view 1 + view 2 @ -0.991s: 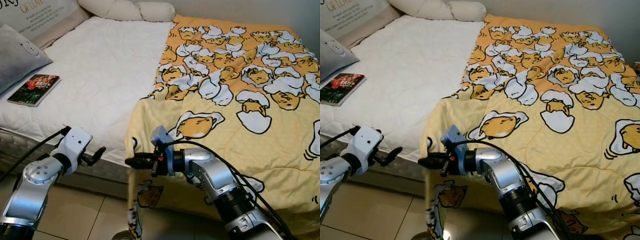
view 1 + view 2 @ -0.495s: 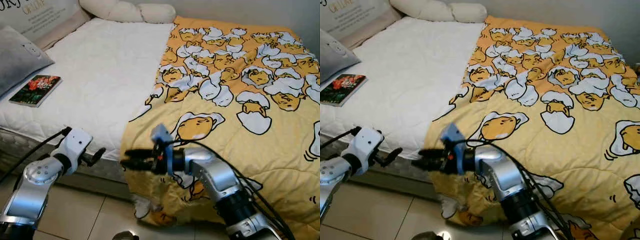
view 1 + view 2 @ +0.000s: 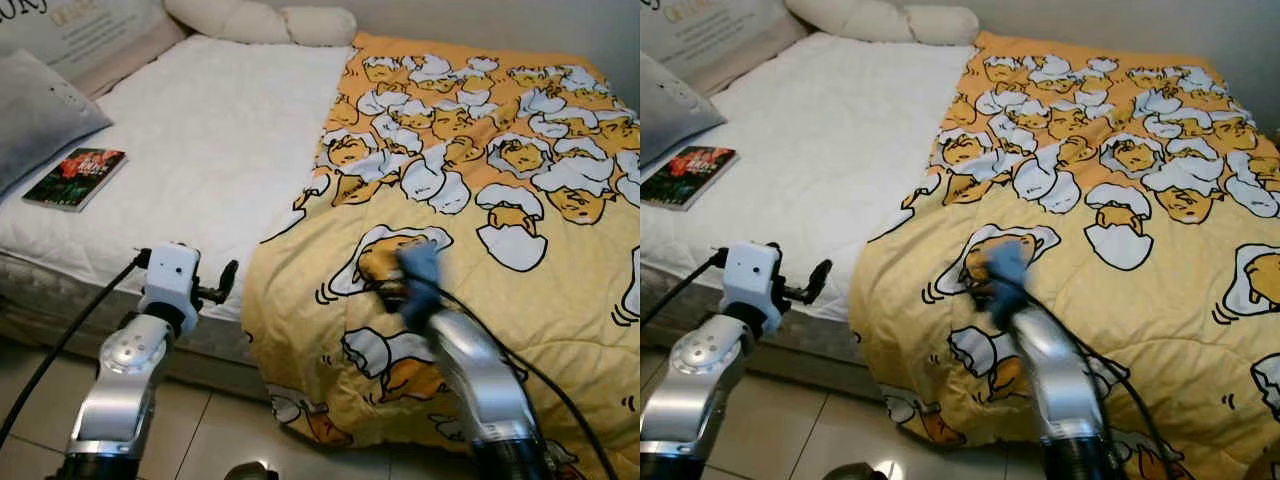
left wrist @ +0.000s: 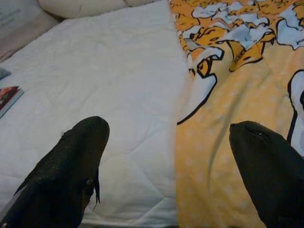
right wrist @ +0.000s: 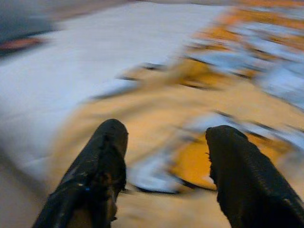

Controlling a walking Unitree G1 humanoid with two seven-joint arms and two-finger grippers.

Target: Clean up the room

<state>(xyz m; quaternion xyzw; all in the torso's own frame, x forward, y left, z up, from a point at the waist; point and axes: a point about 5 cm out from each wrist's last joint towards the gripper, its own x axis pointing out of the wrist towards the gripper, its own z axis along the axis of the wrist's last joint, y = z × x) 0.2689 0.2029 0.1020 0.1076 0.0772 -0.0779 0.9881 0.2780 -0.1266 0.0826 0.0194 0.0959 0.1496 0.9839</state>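
Facing you, the bed (image 3: 200, 150) carries a yellow blanket (image 3: 520, 260), a book (image 3: 75, 178) and pillows (image 3: 260, 20); both the left gripper (image 4: 166, 156) and right gripper (image 5: 164, 156) are spread, grasping nothing.

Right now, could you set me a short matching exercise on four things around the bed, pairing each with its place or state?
Things:
1. book
2. yellow blanket
3. left gripper
4. right gripper

Places or states:
a. open, above the blanket
b. covering the bed's right half
c. open, near the blanket's edge
d. on the white mattress, beside the grey pillow

Pairs: 1-d, 2-b, 3-c, 4-a
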